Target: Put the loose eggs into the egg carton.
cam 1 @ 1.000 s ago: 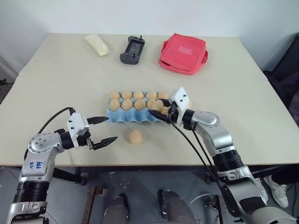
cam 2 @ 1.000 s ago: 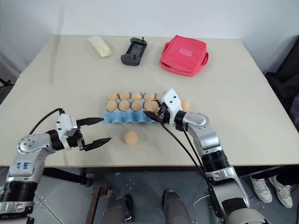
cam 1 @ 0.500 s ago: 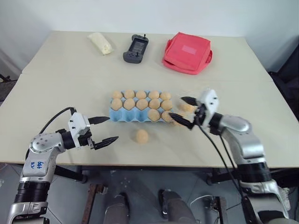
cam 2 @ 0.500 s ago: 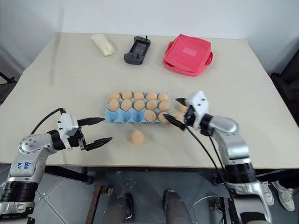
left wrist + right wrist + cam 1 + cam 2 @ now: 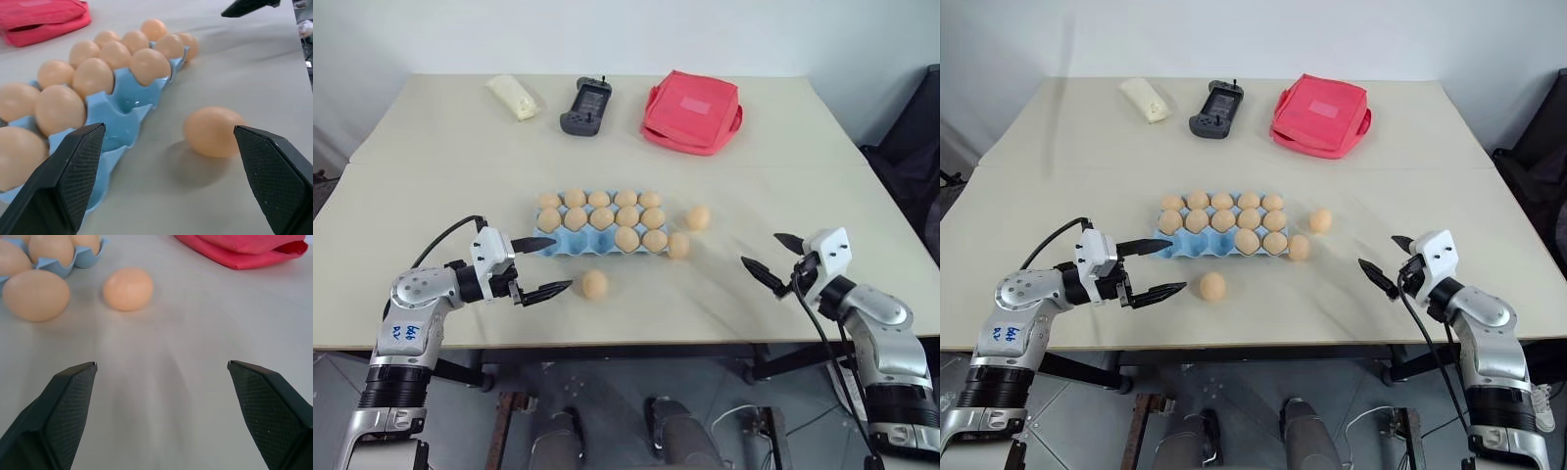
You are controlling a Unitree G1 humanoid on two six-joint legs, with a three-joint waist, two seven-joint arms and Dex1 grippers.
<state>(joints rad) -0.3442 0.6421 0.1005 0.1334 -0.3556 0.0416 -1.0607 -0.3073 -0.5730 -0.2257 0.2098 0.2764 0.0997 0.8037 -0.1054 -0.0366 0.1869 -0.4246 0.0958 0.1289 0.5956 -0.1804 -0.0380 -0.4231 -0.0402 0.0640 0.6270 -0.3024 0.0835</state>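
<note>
The light blue egg carton point(image 5: 570, 244) lies mid-table with several tan eggs in its cups; its near-left cups are bare. One loose egg point(image 5: 594, 284) rests in front of the carton, just right of my open left gripper point(image 5: 559, 264), and appears large in the left wrist view as the egg point(image 5: 213, 131). A second loose egg point(image 5: 677, 245) touches the carton's right end. A third loose egg point(image 5: 698, 217) lies a little further right. My right gripper point(image 5: 762, 251) hangs open and empty well right of both, pointing back toward them.
A red pouch point(image 5: 691, 98), a black handheld device point(image 5: 585, 106) and a pale wrapped packet point(image 5: 514, 96) lie along the far side. The table's front edge runs close below both grippers. A dark chair stands off the right side.
My right gripper has opened and swung away from the carton's right end toward the table's right side. Two eggs now lie free there. The left gripper has barely moved.
</note>
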